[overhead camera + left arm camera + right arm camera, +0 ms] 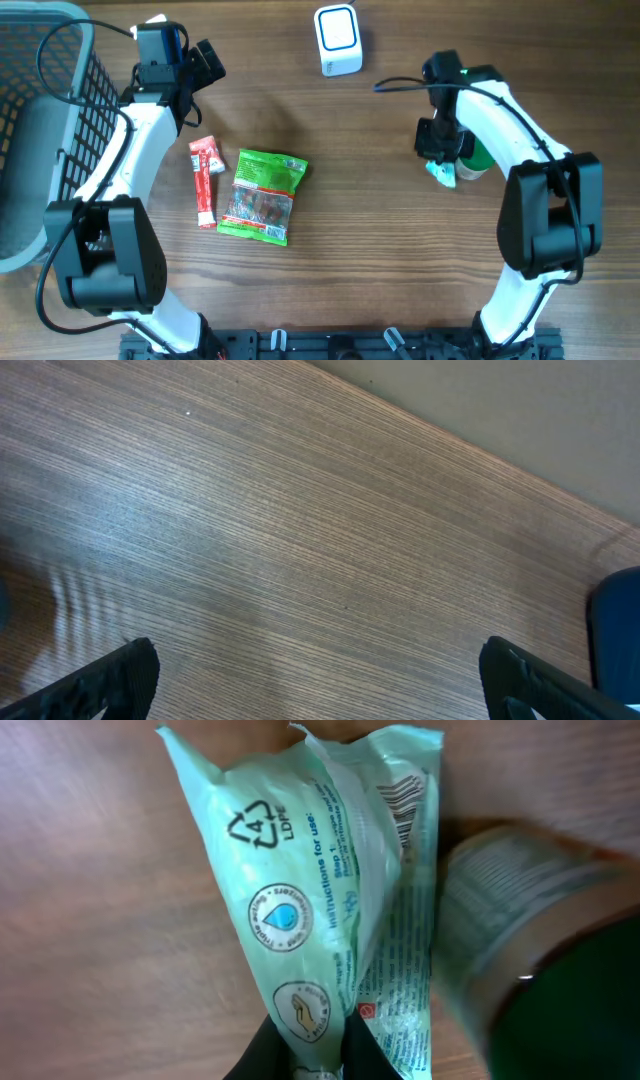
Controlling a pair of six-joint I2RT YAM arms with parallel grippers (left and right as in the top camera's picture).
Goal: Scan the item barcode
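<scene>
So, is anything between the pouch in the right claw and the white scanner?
Nothing visible: bare table lies between the pouch and the scanner. The green bottle sits beside the pouch, away from the scanner.

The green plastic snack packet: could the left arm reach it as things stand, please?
Probably yes: the open, empty left claw hangs nearby, with only bare wooden table between it and the green plastic snack packet.

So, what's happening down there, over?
Left pincer open, empty. Right pincer pinching teal pouch. Green bottle beside pouch. White scanner not yet reached.
</scene>
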